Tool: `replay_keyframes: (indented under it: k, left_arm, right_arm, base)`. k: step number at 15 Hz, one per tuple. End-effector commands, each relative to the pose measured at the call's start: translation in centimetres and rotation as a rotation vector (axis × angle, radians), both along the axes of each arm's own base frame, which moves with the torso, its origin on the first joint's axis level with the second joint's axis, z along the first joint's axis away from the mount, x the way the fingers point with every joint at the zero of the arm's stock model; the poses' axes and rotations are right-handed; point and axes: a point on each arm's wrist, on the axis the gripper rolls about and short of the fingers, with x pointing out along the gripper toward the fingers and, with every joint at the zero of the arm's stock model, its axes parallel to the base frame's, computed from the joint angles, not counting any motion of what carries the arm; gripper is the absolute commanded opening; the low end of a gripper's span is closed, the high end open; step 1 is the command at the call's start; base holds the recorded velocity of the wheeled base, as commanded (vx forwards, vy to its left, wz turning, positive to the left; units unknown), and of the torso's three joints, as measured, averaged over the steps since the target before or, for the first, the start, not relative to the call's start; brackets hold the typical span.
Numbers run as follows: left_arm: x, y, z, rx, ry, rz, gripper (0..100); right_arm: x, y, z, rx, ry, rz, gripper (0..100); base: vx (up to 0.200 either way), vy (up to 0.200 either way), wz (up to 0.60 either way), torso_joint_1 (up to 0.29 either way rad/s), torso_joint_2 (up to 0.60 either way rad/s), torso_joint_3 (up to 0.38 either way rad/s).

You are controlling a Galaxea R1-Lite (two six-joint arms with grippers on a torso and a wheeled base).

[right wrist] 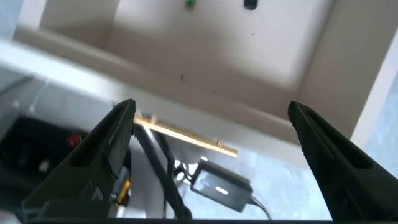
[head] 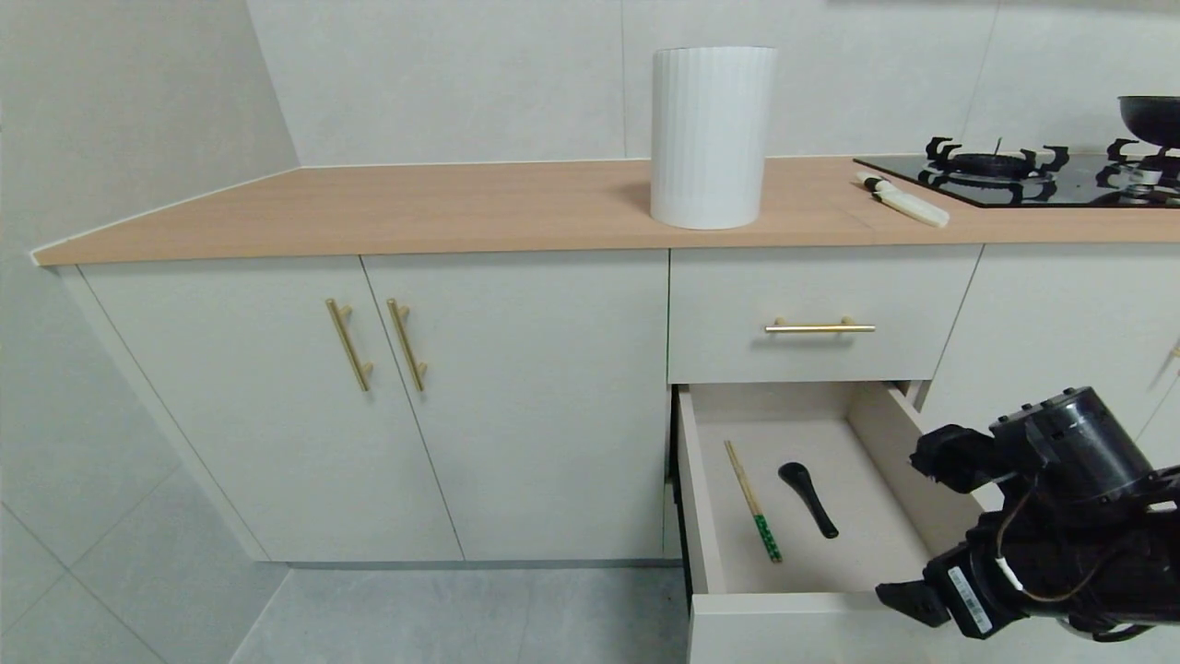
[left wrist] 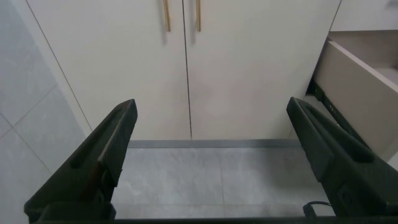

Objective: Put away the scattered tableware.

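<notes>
While the lower drawer [head: 699, 498] stands pulled out, it holds a pair of chopsticks [head: 754, 503] and, just right of them, a black spoon [head: 808, 498]. Right gripper [head: 922, 530], at the drawer's near right corner: fingers spread, empty. Left gripper [left wrist: 211, 162]: spread, empty, facing cabinet doors [left wrist: 186, 62]. The right wrist view shows the drawer's gold handle [right wrist: 186, 137].

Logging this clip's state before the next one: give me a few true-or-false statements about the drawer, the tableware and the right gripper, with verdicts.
1. The lower drawer is open. True.
2. The chopsticks lie on the counter. False: they lie in the drawer, beside the black spoon.
3. The right gripper holds the spoon. False: it is open and empty, near the drawer's front.
4. A white canister stands on the counter. True.
</notes>
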Motion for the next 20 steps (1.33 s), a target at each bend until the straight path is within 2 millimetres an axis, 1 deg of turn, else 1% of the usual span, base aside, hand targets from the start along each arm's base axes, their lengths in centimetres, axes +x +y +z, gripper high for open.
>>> replay_keyframes:
  k: [1,3,7,10,13,16,20]
  left_arm:
    - [0.0,0.0,0.0,0.0,0.0,0.001,100]
    - [0.0,0.0,0.0,0.0,0.0,0.001,100]
    - [0.0,0.0,0.0,-0.001,0.0,0.001,100]
    - [0.0,0.0,0.0,0.0,0.0,0.001,100]
    - [0.0,0.0,0.0,-0.001,0.0,0.001,100]
    - [0.0,0.0,0.0,-0.001,0.0,0.001,100]
    - [0.0,0.0,0.0,-0.001,0.0,0.001,100]
  right_arm:
    - [-1.1,0.6,-0.4,-0.021,0.019,0.058,100]
    - [-1.9,0.6,-1.3,-0.071,0.044,0.12,100]
    - [-4.0,0.6,-3.3,-0.172,0.113,0.265,100]
    - [-4.7,0.4,-4.1,-0.209,0.139,0.315,100]
    - [-4.4,0.6,-4.4,-0.213,0.153,0.315,100]
    - [-3.6,1.0,-5.0,-0.221,0.176,0.301,100]
    - [-1.9,1.4,-5.9,-0.193,0.16,0.208,100]
  base:
    - [0.0,0.0,0.0,0.0,0.0,0.0]
    - [0.0,0.0,0.0,0.0,0.0,0.0]
    - [0.0,0.0,0.0,0.0,0.0,0.0]
    - [0.0,0.0,0.0,0.0,0.0,0.0]
    - [0.0,0.0,0.0,0.0,0.0,0.0]
    - [0.0,0.0,0.0,0.0,0.0,0.0]
    - [0.0,0.0,0.0,0.0,0.0,0.0]
